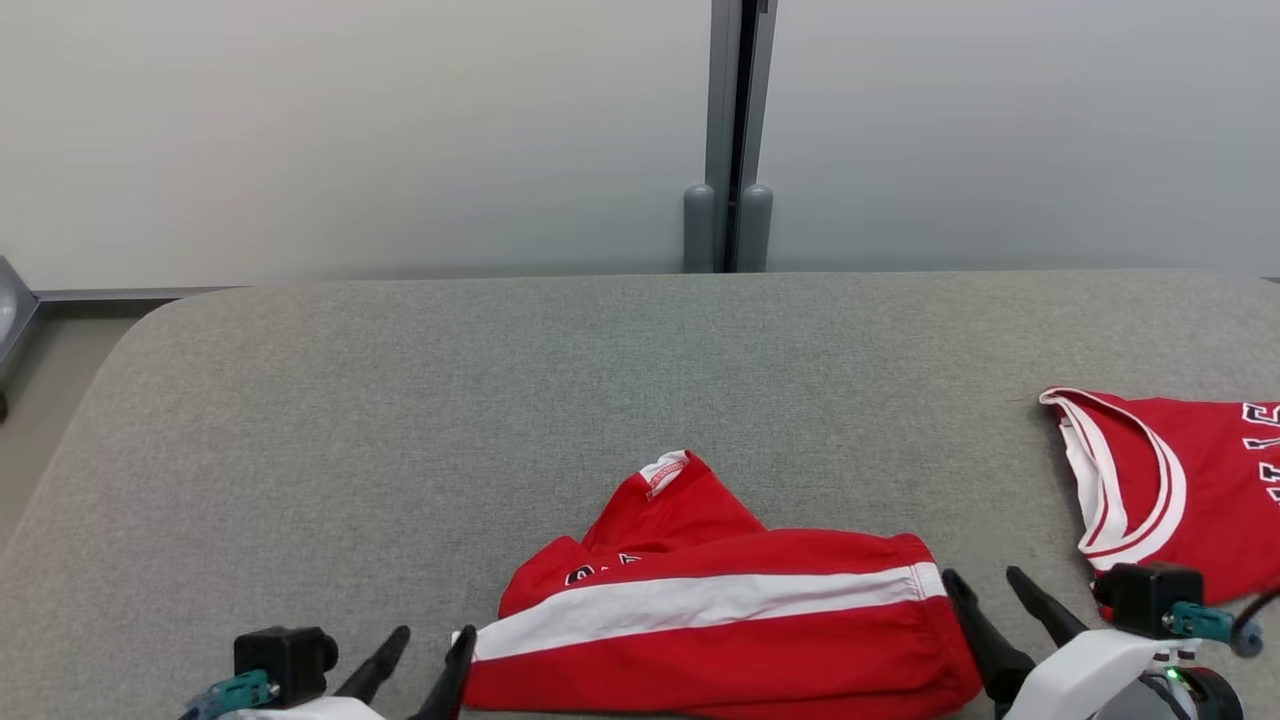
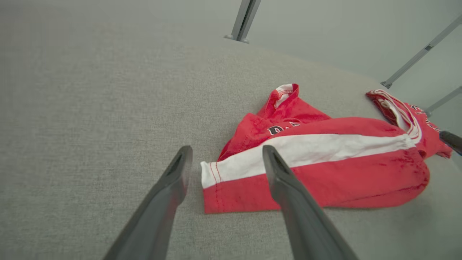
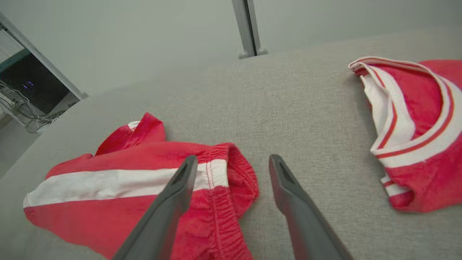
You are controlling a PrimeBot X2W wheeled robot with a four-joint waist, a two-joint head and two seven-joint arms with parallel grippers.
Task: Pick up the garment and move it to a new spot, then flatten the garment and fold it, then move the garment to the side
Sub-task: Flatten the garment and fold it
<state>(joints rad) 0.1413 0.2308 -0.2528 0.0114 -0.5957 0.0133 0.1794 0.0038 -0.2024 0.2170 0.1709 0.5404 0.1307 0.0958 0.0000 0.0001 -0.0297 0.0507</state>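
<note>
Red shorts with a white stripe lie crumpled at six o'clock on the grey table. The left gripper at seven and the right gripper at five wait beside the ends, fingers wide apart, holding nothing. I think the pick-up comes first. Each gripper needs to pinch an edge and lift.

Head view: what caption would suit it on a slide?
Open left gripper and right gripper flank crumpled red shorts on the grey table, a red jersey lying farther right.
</note>
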